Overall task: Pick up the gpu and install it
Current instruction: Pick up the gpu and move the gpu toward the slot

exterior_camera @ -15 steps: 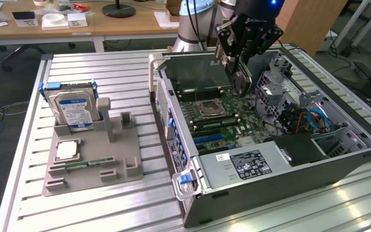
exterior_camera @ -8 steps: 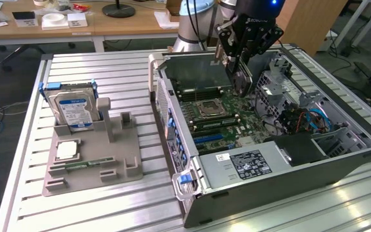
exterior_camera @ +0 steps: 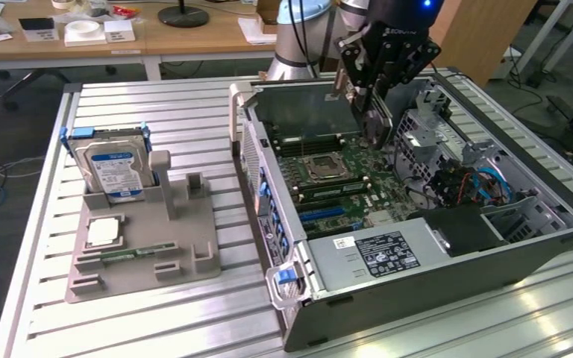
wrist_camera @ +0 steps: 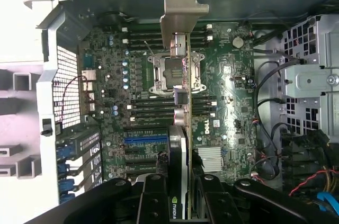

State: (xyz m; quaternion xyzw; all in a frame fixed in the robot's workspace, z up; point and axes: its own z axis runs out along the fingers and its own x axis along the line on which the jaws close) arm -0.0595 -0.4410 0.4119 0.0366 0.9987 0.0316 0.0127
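Observation:
My gripper hangs over the open computer case and is shut on the gpu. The card is held upright on its edge, its lower end well above the motherboard. In the wrist view the gpu appears edge-on between the black fingers, with its black cooler on one side and its silver end bracket pointing away from the gripper. Below it lie the motherboard, the CPU socket and the blue expansion slots.
A grey parts holder stands on the slatted table at the exterior view's left, carrying a hard drive with a blue-white label, a memory stick and a small square chip. The drive cage, cables and power supply crowd the case.

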